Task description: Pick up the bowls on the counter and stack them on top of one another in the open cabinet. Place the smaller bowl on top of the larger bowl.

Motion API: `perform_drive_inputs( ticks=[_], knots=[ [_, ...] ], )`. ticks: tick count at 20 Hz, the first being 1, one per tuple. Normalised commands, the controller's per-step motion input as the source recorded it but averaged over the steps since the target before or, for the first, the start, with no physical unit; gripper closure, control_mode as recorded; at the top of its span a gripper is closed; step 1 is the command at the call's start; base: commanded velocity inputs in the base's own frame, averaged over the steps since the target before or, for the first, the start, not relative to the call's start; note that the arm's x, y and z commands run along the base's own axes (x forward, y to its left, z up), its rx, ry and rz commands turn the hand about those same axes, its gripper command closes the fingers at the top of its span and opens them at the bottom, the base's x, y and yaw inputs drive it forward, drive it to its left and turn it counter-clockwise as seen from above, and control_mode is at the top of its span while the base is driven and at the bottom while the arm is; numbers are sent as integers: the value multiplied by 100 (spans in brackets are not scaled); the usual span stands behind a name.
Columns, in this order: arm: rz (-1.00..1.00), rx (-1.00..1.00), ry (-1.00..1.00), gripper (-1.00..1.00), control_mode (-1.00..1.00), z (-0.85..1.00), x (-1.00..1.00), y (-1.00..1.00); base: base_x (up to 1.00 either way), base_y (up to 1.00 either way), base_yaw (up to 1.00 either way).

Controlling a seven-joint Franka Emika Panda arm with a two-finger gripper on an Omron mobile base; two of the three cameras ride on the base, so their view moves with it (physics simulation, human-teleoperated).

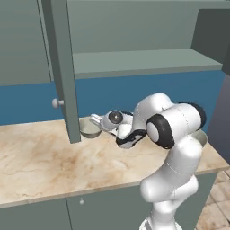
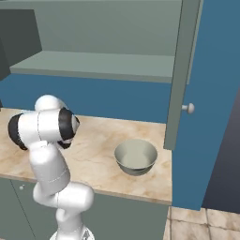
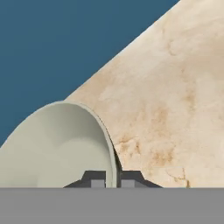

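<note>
The tall narrow grey-green door [image 1: 63,72] of the open wall cabinet [image 1: 148,60] hangs down in front of the beige marble-patterned worktop [image 1: 49,161], its small round pale knob [image 1: 55,103] facing left in the left base view. The door's lower edge stands just beside a round shiny grey-green metal bowl with a pale cream inside [image 1: 90,127], partly screening it from that camera. Behind runs a plain blue wall [image 1: 27,99]; below the worktop sit grey-green cupboard fronts [image 1: 36,215] with a tiny knob.

The white arm's own elbow blocks much of the scene — in the left base view it covers most of a second grey-green metal bowl [image 1: 201,137], which sits upright near the worktop's right front corner and shows clearly in the right base view, wide and deep, cream inside, well apart from the first.

The two-finger gripper [image 3: 112,179] reaches the first bowl near the worktop's back edge. In the hand view its dark fingers straddle that bowl's thin rim, one inside against the cream wall, one outside, the gap between them narrow — clamped on the rim. The bowl's base appears to rest on the worktop. Which of the two bowls is the smaller cannot be told with confidence. The cabinet's flat shelf [image 2: 93,63] is bare.
</note>
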Motion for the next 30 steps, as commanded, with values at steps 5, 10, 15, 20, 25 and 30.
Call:
perform_drive_inputs(
  ticks=[5,10,15,20,25,30],
  knots=[
    [-2,0,0,100,-100,82,-75,-17,0,0,0],
    [-2,0,1,100,-100,84,-48,-5,0,0,0],
    [-3,0,2,100,-100,76,-21,2,0,0,0],
    [-2,0,2,100,-100,75,-10,0,0,0,0],
    [-4,-1,19,100,-100,75,-9,0,0,0,0],
    [-8,-4,22,100,-100,40,-5,0,0,0,0]
  ],
)
